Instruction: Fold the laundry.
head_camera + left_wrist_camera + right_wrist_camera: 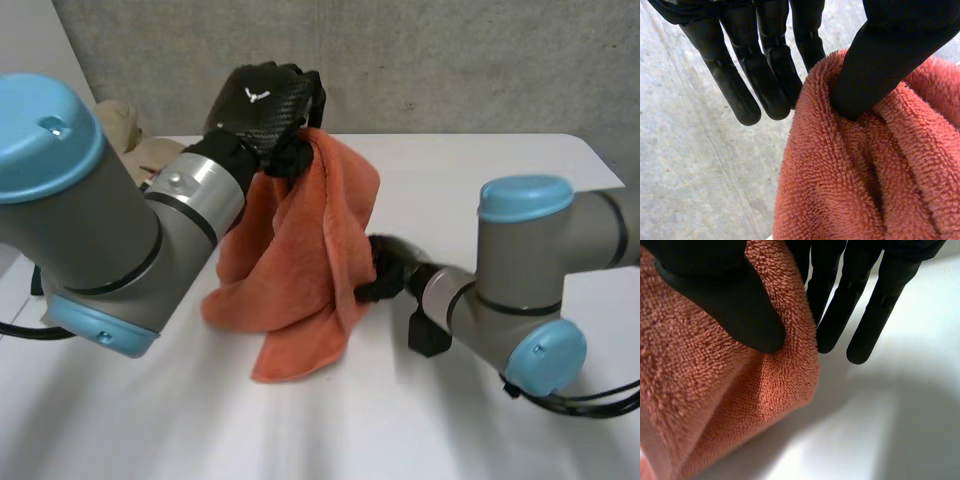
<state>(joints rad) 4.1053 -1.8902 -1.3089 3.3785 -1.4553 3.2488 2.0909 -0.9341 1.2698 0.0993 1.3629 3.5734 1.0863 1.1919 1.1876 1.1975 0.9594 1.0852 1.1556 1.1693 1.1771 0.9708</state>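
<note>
Towel (312,250) hangs at frame centre, left hand (262,105) pinching its top, right hand (384,268) pinching its right edge.

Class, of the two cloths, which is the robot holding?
The orange towel, pinched at its top by the left hand and at its side edge by the right hand; the beige cloth lies untouched behind the left arm.
</note>
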